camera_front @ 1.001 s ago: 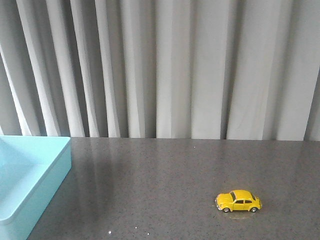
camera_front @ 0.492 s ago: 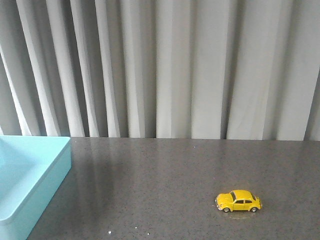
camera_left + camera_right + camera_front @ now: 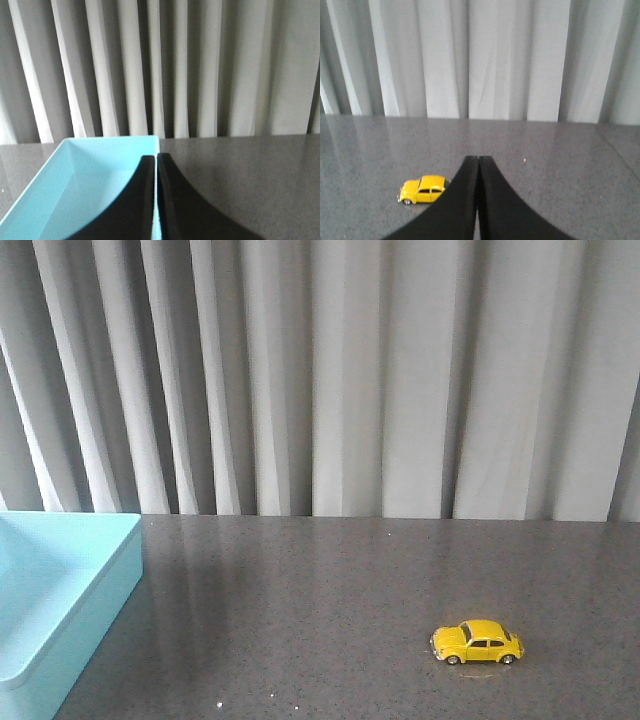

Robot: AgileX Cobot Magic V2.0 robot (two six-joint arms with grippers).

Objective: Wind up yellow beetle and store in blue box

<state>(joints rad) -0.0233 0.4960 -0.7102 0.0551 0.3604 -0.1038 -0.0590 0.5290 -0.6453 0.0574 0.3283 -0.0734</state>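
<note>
reaching for the beetle, nothing in hand yet

both my claws are pressed closed, fingers flat against each other, and neither has hold of anything. my right gripper (image 3: 478,165) hangs above the dark speckled table (image 3: 330,590) with the yellow beetle (image 3: 477,642) just beside its tips in the wrist view, apart from them. my left gripper (image 3: 156,162) sits level, short of the blue box (image 3: 60,590), which lies at the far left of the table, well apart from the car. neither arm shows in the front view.

the beetle stands upright on all four wheels, side-on to the front view, nose toward the box, on the right part of the table. nothing is wound and nothing is stored, so i judge the job is at its very start.

to do this step well, i think the right claw should take it, being the nearer. i must open my fingers before i descend, wide enough to straddle the roof, and come down square across the body, not along it, so the pads meet the doors and not the sloping bonnet. the shell is rounded and glossy and may squirt out of a crooked pinch. i would keep the wheels on the table, since winding likely means dragging it backward under light downward pressure.
</note>
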